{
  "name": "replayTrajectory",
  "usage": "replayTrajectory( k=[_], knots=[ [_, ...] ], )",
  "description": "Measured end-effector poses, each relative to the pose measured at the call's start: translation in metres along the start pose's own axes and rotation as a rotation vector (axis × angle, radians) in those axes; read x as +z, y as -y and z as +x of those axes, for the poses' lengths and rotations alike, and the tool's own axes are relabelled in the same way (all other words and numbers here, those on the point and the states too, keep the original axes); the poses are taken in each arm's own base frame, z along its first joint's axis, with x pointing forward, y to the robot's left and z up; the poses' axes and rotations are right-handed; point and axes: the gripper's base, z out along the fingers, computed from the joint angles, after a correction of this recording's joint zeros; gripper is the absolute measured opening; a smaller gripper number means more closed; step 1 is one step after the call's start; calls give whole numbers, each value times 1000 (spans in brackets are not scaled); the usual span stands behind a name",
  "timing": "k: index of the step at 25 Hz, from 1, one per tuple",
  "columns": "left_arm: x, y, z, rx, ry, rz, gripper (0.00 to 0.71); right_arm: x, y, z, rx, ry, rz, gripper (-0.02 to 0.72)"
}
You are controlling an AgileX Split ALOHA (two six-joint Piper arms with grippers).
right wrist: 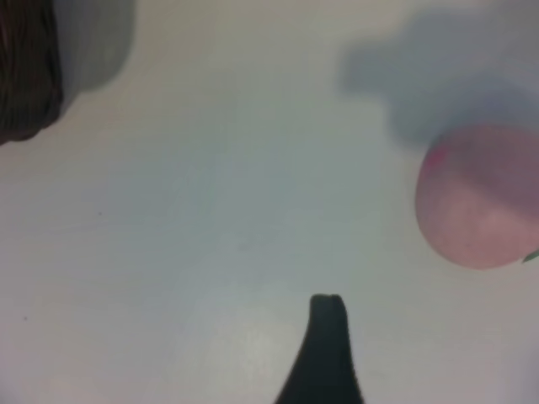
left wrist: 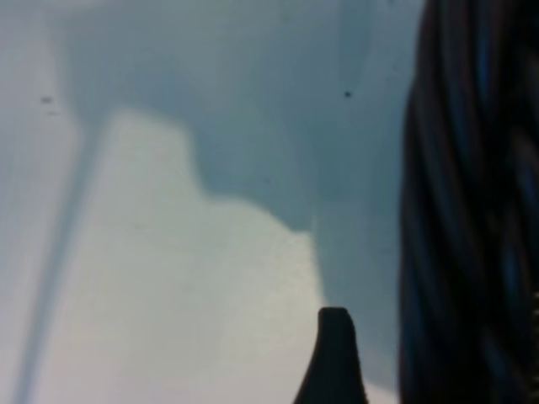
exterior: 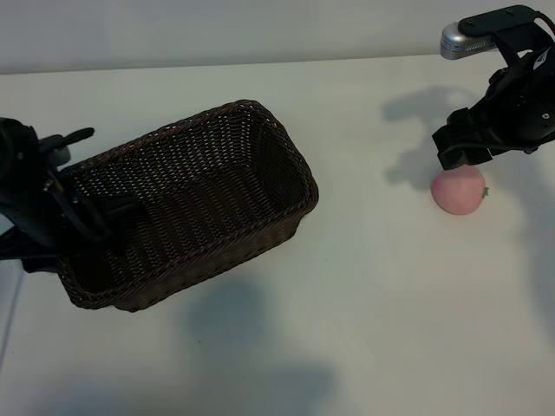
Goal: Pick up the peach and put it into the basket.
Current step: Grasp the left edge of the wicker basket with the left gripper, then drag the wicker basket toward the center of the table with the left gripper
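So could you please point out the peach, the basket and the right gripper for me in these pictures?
peach (exterior: 460, 190): exterior view, middle of its pink skin.
basket (exterior: 260, 111): exterior view, braided rim at the far corner.
right gripper (exterior: 464, 149): exterior view, between its open fingertips, just above the peach.

Both arms are matte black and blocky; the right arm (exterior: 512, 95) carries a silver cylindrical fitting (exterior: 464, 39) on top, and each wrist view shows one tapered black fingertip (right wrist: 324, 349).

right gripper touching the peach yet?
Cannot tell. In the exterior view the right gripper overlaps the peach top; the right wrist view shows one fingertip clear of it only.
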Motion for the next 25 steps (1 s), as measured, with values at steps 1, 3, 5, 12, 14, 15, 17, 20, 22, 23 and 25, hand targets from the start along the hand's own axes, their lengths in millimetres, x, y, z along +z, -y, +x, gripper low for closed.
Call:
replayTrajectory(
  k=[1, 3, 5, 12, 14, 15, 17, 20, 22, 23, 25],
  knots=[
    [2, 0, 0, 2, -3, 1, 592, 0, 0, 0, 0, 0, 0, 581],
    [4, 1, -1, 2, 1, 5, 590, 0, 0, 0, 0, 0, 0, 581],
    [5, 2, -2, 4, 3, 7, 566, 0, 0, 0, 1, 0, -1, 581],
    [5, 3, -2, -6, 10, 20, 269, 0, 0, 0, 1, 0, -1, 581],
    [5, 3, -3, -6, 14, 22, 269, 0, 0, 0, 1, 0, -1, 581],
    [5, 3, -3, -6, 14, 22, 269, 0, 0, 0, 1, 0, -1, 581],
    [5, 3, -3, -6, 14, 22, 269, 0, 0, 0, 1, 0, -1, 581],
    [5, 3, -3, 2, 15, 23, 269, 0, 0, 0, 1, 0, -1, 581],
    [2, 3, -3, 11, 24, 28, 269, 0, 0, 0, 0, 0, -1, 581],
    [0, 3, -3, 19, 30, 31, 266, 0, 0, 0, 0, 0, -1, 581],
    [-6, 2, -3, 32, 46, 41, 244, 0, 0, 0, 0, 0, -1, 581]
  ],
)
